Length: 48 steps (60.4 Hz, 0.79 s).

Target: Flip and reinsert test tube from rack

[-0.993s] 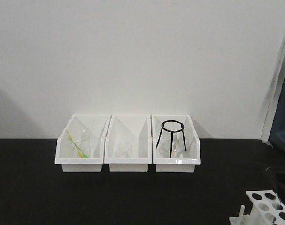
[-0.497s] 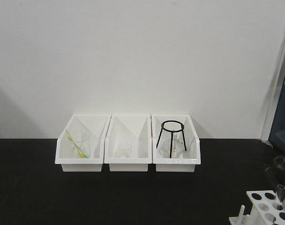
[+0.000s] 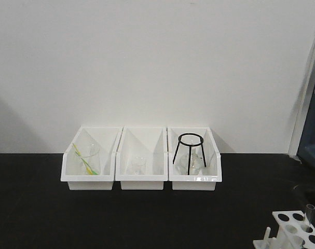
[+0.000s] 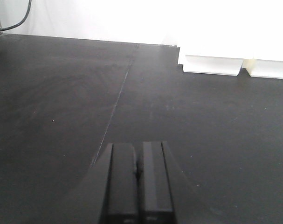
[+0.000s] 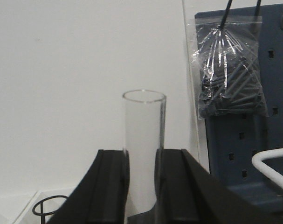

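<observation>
Glass, clear: one tube [image 5: 143, 140], upright with its open rim on top, clamped at its lower part between the two black fingers [image 5: 112, 186] of the right pincer [image 5: 142, 191]. The jaws are parted only by the tube's width. In the front view the tube [image 3: 309, 215] stands at the far right side of the rack [image 3: 295, 228]. Whether its foot sits in a hole cannot be told.

White plastic: one rack, cut off by the frame's corner, on the black table [image 3: 147, 218].

White plastic: three bins [image 3: 88, 174] in a row against the wall.
- The left bin holds one beaker [image 3: 92, 153] with a yellow-green stick [image 3: 84, 162].
- The middle bin holds one small beaker [image 3: 138, 165].
- The right bin holds one black tripod [image 3: 190, 148] over one clear vessel [image 3: 194, 163].

Black: left pincer [image 4: 138, 186], jaws pressed together with nothing between them, over bare table.

Blue: one pegboard [image 5: 244, 154] with one bag [image 5: 230, 65] of dark pieces hanging on it.
</observation>
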### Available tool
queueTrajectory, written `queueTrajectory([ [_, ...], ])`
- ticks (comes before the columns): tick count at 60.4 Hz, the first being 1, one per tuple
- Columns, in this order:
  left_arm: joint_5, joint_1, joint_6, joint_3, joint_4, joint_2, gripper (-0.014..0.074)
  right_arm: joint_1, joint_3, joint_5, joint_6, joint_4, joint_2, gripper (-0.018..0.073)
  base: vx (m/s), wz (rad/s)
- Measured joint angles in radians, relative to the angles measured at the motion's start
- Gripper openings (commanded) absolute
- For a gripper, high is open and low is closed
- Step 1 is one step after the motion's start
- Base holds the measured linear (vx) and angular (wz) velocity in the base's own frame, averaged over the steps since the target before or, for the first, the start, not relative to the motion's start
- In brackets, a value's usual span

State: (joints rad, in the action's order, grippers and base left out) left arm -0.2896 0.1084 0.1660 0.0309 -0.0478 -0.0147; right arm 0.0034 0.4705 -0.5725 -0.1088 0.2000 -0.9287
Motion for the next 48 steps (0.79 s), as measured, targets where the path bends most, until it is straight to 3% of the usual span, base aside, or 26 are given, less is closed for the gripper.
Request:
queueTrajectory([
  [11, 0.0, 0.0, 0.0, 0.0, 0.0, 0.0, -0.0006, 0.0, -0.011, -0.014, 0.002, -0.064, -0.042, -0.0009, 0.0, 0.0],
  [22, 0.0, 0.0, 0.0, 0.0, 0.0, 0.0, -0.0006, 0.0, -0.149, -0.207, 0.08, -0.072, -0.121, -0.0009, 0.0, 0.0],
  [36, 0.0, 0.0, 0.0, 0.0, 0.0, 0.0, -0.0006, 0.0, -0.229, -0.421, 0.152, -0.168, -0.261, -0.0009, 0.0, 0.0],
  [48, 0.0, 0.0, 0.0, 0.0, 0.0, 0.0, -0.0006, 0.0, -0.229, -0.494, 0.15, -0.177, -0.318, -0.0009, 0.0, 0.0],
])
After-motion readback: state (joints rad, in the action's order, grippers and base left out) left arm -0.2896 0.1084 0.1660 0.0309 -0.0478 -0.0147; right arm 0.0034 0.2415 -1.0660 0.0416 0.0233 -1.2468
